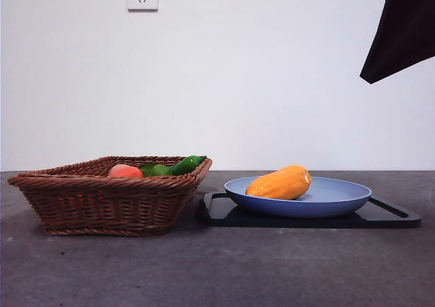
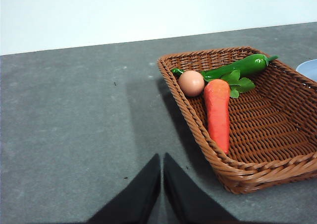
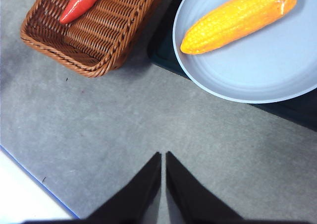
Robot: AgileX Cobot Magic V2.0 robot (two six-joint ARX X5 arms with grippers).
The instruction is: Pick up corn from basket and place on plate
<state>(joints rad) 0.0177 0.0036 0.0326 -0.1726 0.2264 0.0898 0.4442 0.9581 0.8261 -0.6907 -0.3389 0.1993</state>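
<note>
On the grey table (image 1: 217, 273), reading from the left, sits the basket (image 1: 109, 198), a shallow square of brown woven wicker with flaring sides and a braided rim; it holds a round light-brown egg (image 2: 191, 83), a glossy green pepper (image 2: 242, 66) and a smooth orange-red carrot (image 2: 218, 112) with green leaves, but no corn. The left claw (image 2: 162, 167) hovers over bare table just beside the basket's near corner, its black jaws pressed together with nothing between them. Further right, the corn (image 1: 280, 183), an orange-yellow cob with fine pebbled kernels and one tapered end, lies on its side inside the matte light-blue plate (image 1: 340, 198), which rests on a flat black tray (image 1: 394, 219). The right claw (image 3: 163, 167) hangs above open table near the plate's edge, also closed and empty; in the front view only a dark tip (image 1: 401, 28) of an arm shows at the top right corner. To my eye the placing looks done, so the step in hand is simply a clean retreat: I would lift each arm straight up and away, keeping clear of the plate's rim so the rounded cob is not nudged into rolling, and leaving the light wicker basket undisturbed.
</note>
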